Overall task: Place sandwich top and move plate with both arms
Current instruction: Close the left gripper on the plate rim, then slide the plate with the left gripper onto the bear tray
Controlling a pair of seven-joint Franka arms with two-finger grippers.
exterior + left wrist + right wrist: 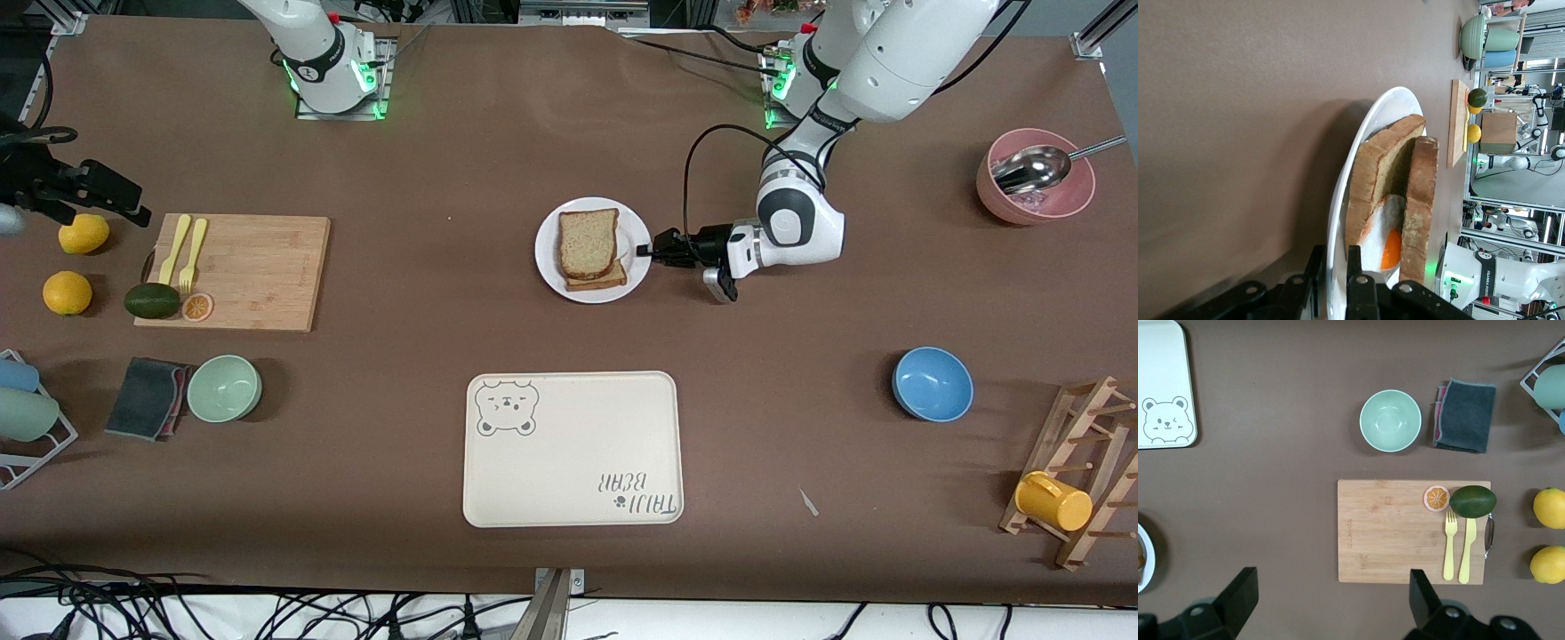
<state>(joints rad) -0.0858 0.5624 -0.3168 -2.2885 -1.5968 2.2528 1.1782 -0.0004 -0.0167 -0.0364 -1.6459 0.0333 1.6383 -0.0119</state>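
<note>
Front view: a brown table carries the plate [546, 253], round and white, near its middle, farther from the camera than the cream bear tray [573, 449]. On the plate lies the sandwich top [588, 242], flat on a lower slice [603, 281], its long axis running toward and away from the camera, its rounded end toward the camera. The left gripper [652, 251] lies level at the plate's rim on the left arm's side, jaws closing around that rim. The right gripper [107, 197] hangs above the table's right-arm end, beside a lemon [84, 234].

Left wrist view: the fingers [1354, 261] straddle the plate's edge [1365, 133]; a fried egg [1382, 240] shows between the sandwich top [1421, 200] and the slice under it [1371, 180]. Lab racks stand past the table.

Right wrist view: its fingers [1239, 593] are spread wide, over bare table beside the cutting board [1398, 530].
</note>
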